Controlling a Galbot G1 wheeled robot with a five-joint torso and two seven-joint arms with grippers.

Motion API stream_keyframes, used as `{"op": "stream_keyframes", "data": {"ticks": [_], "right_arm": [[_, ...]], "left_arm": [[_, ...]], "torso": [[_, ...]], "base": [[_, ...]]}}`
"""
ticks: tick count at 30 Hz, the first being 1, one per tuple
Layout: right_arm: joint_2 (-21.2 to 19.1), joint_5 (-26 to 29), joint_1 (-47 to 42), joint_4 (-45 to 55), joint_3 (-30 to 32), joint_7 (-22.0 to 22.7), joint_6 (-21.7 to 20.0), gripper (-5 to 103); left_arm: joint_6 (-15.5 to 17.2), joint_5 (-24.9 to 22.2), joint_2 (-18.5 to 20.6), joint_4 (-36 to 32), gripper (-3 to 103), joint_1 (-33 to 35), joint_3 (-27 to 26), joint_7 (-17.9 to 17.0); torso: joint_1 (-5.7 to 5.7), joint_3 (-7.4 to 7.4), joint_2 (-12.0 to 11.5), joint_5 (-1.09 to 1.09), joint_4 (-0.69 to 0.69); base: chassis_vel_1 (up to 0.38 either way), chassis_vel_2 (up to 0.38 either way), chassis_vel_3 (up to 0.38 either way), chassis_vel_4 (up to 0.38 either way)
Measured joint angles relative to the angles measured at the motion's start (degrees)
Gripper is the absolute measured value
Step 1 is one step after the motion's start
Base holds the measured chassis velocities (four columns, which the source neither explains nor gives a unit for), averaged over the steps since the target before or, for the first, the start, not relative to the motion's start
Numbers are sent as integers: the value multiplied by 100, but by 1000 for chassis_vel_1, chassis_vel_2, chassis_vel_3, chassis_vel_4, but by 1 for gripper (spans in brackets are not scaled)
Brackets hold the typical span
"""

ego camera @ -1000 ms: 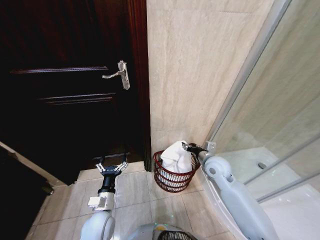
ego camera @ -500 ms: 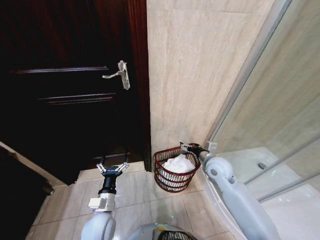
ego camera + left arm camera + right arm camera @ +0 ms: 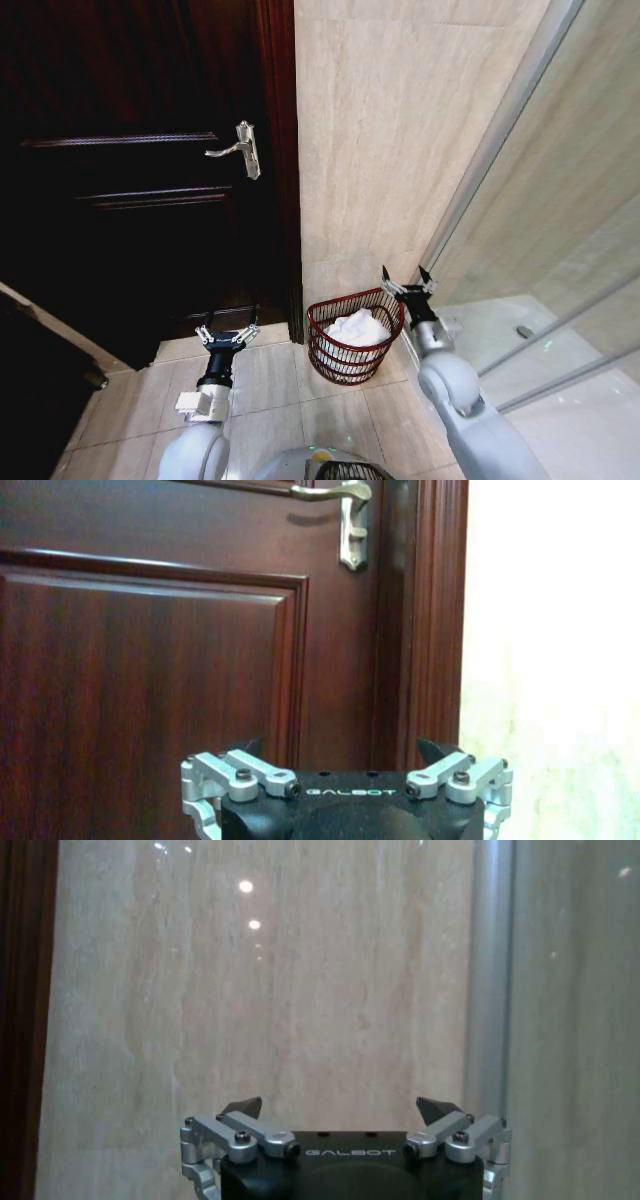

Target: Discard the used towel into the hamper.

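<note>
White towel (image 3: 357,327) lying inside the hamper (image 3: 350,337).

Hamper on the tiled floor against the beige wall, just beside the dark door's frame. Right gripper (image 3: 406,278) spread wide, empty, above the hamper's rim on the shower side. Left gripper (image 3: 227,334) spread too, parked low before the door.

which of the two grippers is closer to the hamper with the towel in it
The right gripper, open just above the hamper rim by the shower glass. The left gripper is open farther away, by the door.

Home bathroom.
Beige stone-tiled wall (image 3: 390,150), tiled floor (image 3: 270,390), glass shower screen (image 3: 560,250), dark wooden door (image 3: 130,180) with lever handle (image 3: 240,148).
</note>
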Motion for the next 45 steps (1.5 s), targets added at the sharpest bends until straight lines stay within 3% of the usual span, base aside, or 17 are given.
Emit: {"op": "stream_keyframes", "data": {"ticks": [3,6,7,13,20,26,35,45], "right_arm": [[224,-301,-348,-106,325,-390,378,100],[719,-572,-965,-117,776,-989,821,100],[719,-572,-965,-117,776,-989,821,100],[1583,-728,-2059,117,1206,-1805,1453,100],[1996,-792,-2473,283,1068,-1423,1613,100],[1922,-791,-2612,332,837,-1113,1663,100],[1923,-837,-2527,366,789,-825,1426,100],[1939,-978,-2650,494,795,-637,1204,100]], "left_arm": [[48,-40,33,0,100,0,-2,52],[271,-49,50,-14,100,-15,-31,122],[271,-49,50,-14,100,-15,-31,122],[867,-1,39,-153,100,-151,-233,42],[722,-30,-26,-156,100,5,-422,237],[546,2,-61,-56,100,285,-380,153],[805,326,-107,-155,100,302,-491,-172],[915,286,-100,-226,100,188,-477,-166]], "torso": [[0,0,0,0,1],[0,0,0,-2,1],[0,0,0,-2,1],[0,0,0,-1,0],[0,0,0,0,1],[0,0,0,-1,2],[1,0,0,0,1],[1,1,0,-1,1]], "base": [[0,0,0,0],[0,0,0,0],[0,0,0,0],[0,0,0,0],[0,0,0,0],[0,0,0,0],[0,0,0,0],[0,0,0,0]]}}
